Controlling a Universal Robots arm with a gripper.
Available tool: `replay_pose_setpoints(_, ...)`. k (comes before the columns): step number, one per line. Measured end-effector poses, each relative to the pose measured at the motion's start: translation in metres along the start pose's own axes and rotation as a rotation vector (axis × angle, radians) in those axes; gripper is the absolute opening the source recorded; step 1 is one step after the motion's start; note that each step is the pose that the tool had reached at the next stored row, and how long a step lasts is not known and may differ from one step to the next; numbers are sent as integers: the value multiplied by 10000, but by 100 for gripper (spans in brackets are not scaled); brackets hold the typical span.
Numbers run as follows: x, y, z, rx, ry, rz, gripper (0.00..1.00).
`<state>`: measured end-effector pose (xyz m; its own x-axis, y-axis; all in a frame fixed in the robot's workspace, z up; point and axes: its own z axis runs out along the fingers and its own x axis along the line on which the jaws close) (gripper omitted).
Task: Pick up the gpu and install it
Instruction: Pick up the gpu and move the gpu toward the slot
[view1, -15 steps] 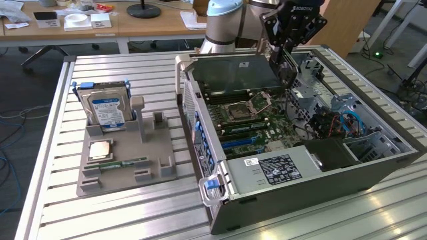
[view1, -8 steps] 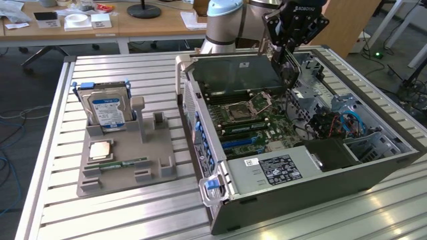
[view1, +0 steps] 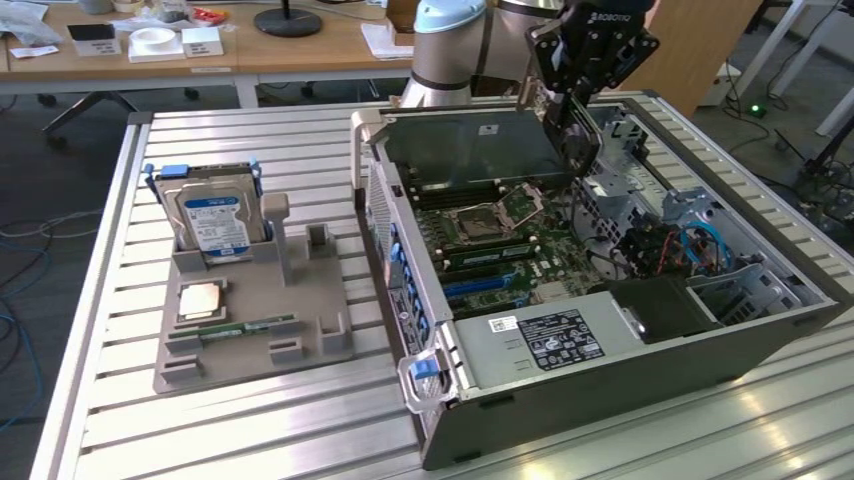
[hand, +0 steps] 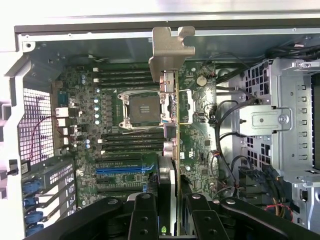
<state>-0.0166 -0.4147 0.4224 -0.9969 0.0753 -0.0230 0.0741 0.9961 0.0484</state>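
Hand (view1: 574, 95) partly closed, clamped on the gpu (view1: 578, 140), which hangs edge-down over the open PC case (view1: 627, 385), above the motherboard (view1: 501, 250) and clear of it. Wrist view: hand (hand: 170, 220) grips the gpu (hand: 170, 135) edge-on, silver bracket at the far end, near the case wall. Pick is done, install is not: card not in any slot, blue slot (hand: 122, 170) empty. Hard drive (view1: 214, 220), CPU (view1: 200, 298) and memory stick (view1: 247, 328) sit in the grey holder (view1: 314, 340) on the tabletop (view1: 267, 420). Writing: "ROBOTIQ" on the hand body; drive label and power supply sticker (view1: 554, 340) unreadable.
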Motion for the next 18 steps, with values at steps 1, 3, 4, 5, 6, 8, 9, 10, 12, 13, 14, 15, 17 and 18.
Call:
replay_pose_setpoints(1,-4,0,0,0,0,1,27)
replay_pose_setpoints(3,-9,1,0,0,0,1,27)
replay_pose_setpoints(4,-9,1,0,0,0,1,27)
replay_pose_setpoints(5,-10,1,0,0,0,2,27)
replay_pose_setpoints(6,-10,1,0,0,0,2,27)
replay_pose_setpoints(8,-10,1,0,0,0,0,27)
replay_pose_setpoints(9,-13,1,0,0,0,-1,27)
replay_pose_setpoints(10,-21,2,1,0,0,-2,27)
replay_pose_setpoints(12,-44,3,1,0,0,0,27)
replay_pose_setpoints(13,-57,4,2,0,0,1,27)
replay_pose_setpoints(14,-72,5,2,0,0,1,27)
replay_pose_setpoints(15,-87,7,2,0,0,0,27)
replay_pose_setpoints(17,-101,8,3,0,0,0,27)
replay_pose_setpoints(18,-101,8,3,0,0,0,27)
